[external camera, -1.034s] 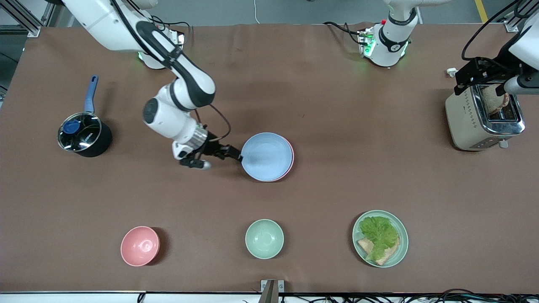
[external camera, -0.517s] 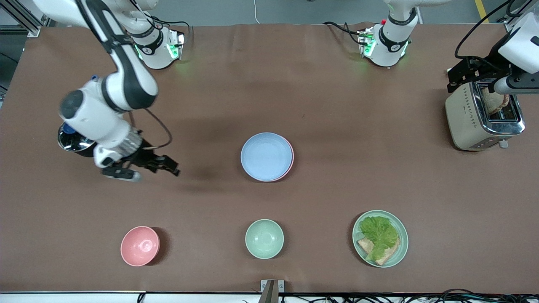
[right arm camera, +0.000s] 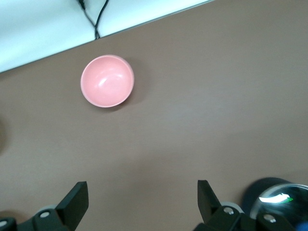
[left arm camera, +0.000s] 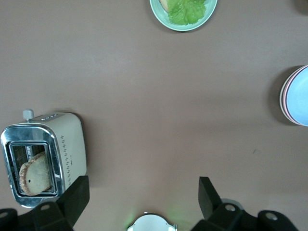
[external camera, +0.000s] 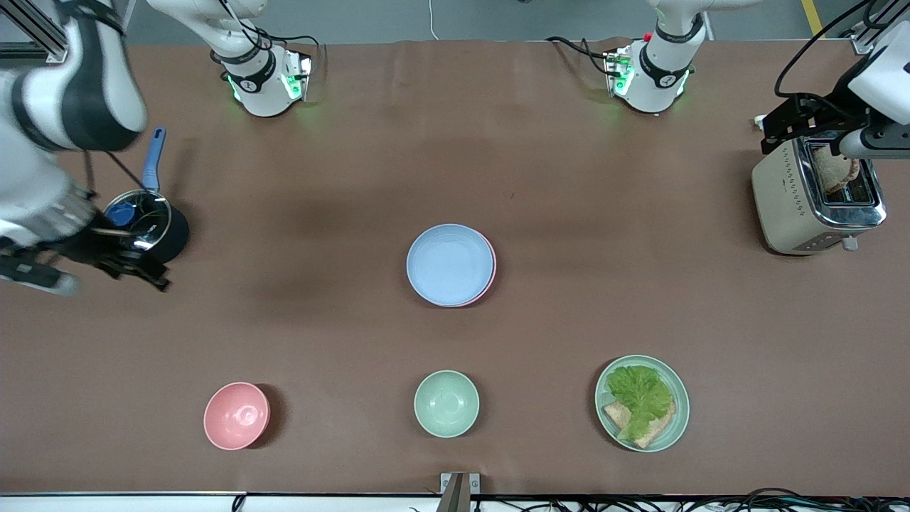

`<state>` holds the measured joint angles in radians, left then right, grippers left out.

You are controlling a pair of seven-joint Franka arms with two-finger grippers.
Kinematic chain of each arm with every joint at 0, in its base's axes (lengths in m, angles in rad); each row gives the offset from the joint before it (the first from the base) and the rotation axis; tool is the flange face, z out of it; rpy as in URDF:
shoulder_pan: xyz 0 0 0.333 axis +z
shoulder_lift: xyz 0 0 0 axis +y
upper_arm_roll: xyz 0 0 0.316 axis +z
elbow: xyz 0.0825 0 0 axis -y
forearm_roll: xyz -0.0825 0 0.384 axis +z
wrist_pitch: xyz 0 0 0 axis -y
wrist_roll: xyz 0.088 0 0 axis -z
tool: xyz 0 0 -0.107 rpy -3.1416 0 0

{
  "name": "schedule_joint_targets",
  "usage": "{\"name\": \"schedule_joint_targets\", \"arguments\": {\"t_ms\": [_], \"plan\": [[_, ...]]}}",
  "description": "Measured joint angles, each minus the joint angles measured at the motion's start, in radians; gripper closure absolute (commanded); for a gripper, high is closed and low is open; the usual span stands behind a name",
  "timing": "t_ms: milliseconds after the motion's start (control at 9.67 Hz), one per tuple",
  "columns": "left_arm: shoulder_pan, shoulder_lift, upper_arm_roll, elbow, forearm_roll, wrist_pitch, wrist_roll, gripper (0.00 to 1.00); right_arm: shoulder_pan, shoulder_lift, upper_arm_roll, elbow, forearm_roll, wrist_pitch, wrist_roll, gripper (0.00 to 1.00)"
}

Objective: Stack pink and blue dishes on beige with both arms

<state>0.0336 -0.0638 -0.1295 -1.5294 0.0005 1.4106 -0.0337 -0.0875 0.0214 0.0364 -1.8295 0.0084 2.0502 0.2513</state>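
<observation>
The pale blue plate [external camera: 449, 263] lies on top of the pink plate [external camera: 491, 276] at the middle of the table; only a thin pink rim shows. The beige plate is hidden, and I cannot tell whether it lies under them. The left wrist view catches the blue plate [left arm camera: 299, 96] and the pink rim [left arm camera: 283, 100] at its edge. My right gripper [external camera: 151, 274] hangs open and empty beside the black pot, toward the right arm's end of the table, far from the stack. My left gripper [external camera: 771, 135] is open and empty over the toaster.
A black pot [external camera: 146, 231] with a blue handle stands by the right gripper. The toaster [external camera: 817, 199] holds bread at the left arm's end. Nearer the front camera sit a pink bowl [external camera: 236, 415], a mint bowl [external camera: 446, 403] and a green plate [external camera: 679, 419] with lettuce.
My right gripper was at the blue plate's rim a second ago; it has swung away to the pot at the right arm's end. The stack stays put, and the left gripper barely moved.
</observation>
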Motion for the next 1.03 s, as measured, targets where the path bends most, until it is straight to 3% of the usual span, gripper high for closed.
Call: {"name": "schedule_joint_targets", "arguments": {"t_ms": [207,414,621,1034], "plan": [[0.026,-0.002,0.002,0.004,0.0,-0.002,0.038,0.0,0.0,-0.056,-0.041,0.12,-0.001,-0.282,-0.067,0.0],[0.034,-0.004,0.002,0.024,0.0,-0.002,0.042,0.0,0.0,-0.066,-0.048,0.265,-0.001,-0.461,-0.092,0.0],[0.035,-0.002,0.002,0.031,0.0,-0.002,0.042,0.0,0.008,-0.064,-0.047,0.315,-0.001,-0.52,-0.095,0.0],[0.035,0.007,0.002,0.051,0.0,-0.007,0.042,0.0,0.016,-0.048,-0.047,0.316,-0.001,-0.521,-0.105,0.0]]}}
